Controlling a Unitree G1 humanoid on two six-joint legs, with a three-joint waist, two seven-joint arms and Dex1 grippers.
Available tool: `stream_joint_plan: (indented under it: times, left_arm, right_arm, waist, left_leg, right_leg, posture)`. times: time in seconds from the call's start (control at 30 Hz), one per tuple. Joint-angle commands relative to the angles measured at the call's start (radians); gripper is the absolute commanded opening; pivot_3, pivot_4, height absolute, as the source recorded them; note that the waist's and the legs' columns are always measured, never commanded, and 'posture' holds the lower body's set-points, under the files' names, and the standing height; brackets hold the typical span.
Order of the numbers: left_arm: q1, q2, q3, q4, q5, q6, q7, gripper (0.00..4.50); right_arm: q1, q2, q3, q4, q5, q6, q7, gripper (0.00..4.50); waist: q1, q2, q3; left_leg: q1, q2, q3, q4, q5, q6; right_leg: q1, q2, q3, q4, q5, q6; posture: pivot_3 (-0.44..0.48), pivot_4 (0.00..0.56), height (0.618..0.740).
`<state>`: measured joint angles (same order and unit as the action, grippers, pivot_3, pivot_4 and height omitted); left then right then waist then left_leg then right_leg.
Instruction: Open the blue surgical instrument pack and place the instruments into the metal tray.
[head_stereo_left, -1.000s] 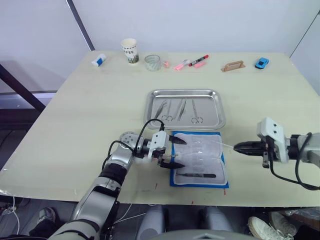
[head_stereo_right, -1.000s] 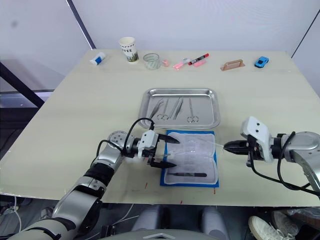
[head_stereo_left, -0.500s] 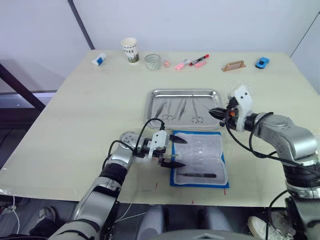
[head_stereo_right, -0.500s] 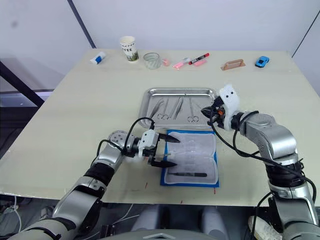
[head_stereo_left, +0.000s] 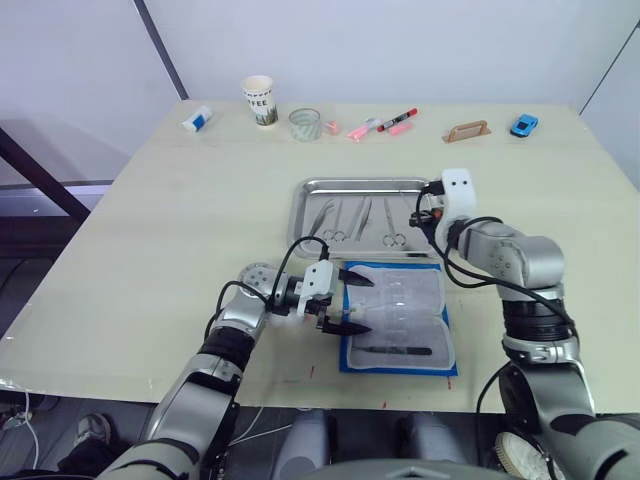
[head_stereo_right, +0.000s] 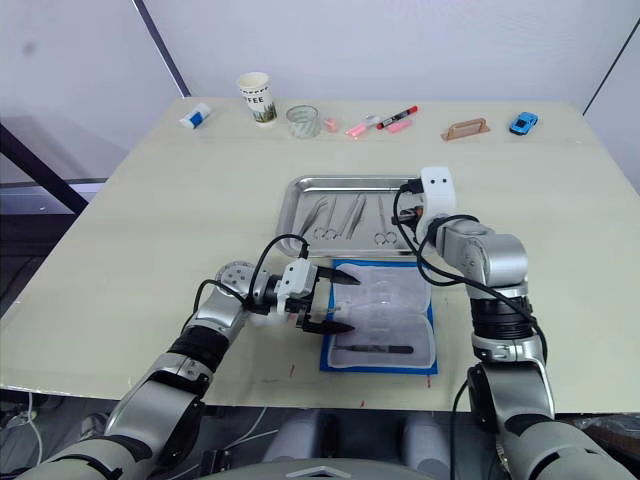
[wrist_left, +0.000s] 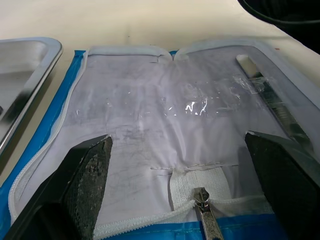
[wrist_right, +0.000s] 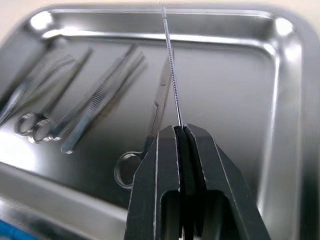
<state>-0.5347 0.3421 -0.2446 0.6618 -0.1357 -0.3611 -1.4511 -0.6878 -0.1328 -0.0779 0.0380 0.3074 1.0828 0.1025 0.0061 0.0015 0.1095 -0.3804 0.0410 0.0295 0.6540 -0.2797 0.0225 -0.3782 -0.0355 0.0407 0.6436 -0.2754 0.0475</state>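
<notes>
The blue surgical instrument pack lies open in front of the metal tray, its pale lining facing up. A dark instrument still rests inside it near the front. My left gripper is open at the pack's left edge, its fingers spread over the lining. Several silvery instruments lie in the tray. My right gripper hovers over the tray's right half, shut on a thin metal probe that points out over the tray.
Along the far edge of the table stand a white tube, a paper cup, a glass, pink and red markers, a wooden block and a blue toy car.
My right arm has swung from the right of the pack up and left to the tray, carrying the thin probe. The left gripper has stayed at the pack's edge.
</notes>
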Motion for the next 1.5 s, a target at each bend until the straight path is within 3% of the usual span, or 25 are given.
stream_joint_plan:
  times: [0.03,0.63,1.5]
  left_arm:
    - [0.046,-0.008,-0.036,0.073,0.05,0.016,0.027,4.5]
    - [0.063,-0.008,-0.043,0.042,0.046,0.032,0.033,4.5]
    - [0.08,0.002,-0.045,-0.023,0.037,0.081,0.038,4.5]
  right_arm:
    - [-0.035,0.063,-0.044,0.033,-0.025,-0.053,-0.081,0.21]
    - [-0.052,0.159,-0.067,0.133,-0.055,-0.139,-0.158,0.21]
    - [-0.044,0.159,-0.059,0.173,-0.053,-0.161,-0.137,0.21]
  waist:
    - [-0.001,0.0,0.0]
    - [-0.018,0.001,0.0]
    - [-0.023,0.001,0.0]
  left_leg:
    - [0.0,0.0,0.0,0.0,0.0,0.0]
    - [0.0,0.0,-0.001,0.0,0.0,0.0]
    - [-0.001,0.0,-0.001,-0.002,0.0,0.0]
  right_leg:
    - [0.0,0.0,0.0,0.0,0.0,0.0]
    - [0.0,0.0,0.0,0.0,0.0,0.0]
    - [0.0,-0.001,0.0,-0.001,0.0,0.0]
  posture:
    - [0.0,0.15,0.74]
    - [0.0,0.15,0.74]
    - [0.0,0.15,0.74]
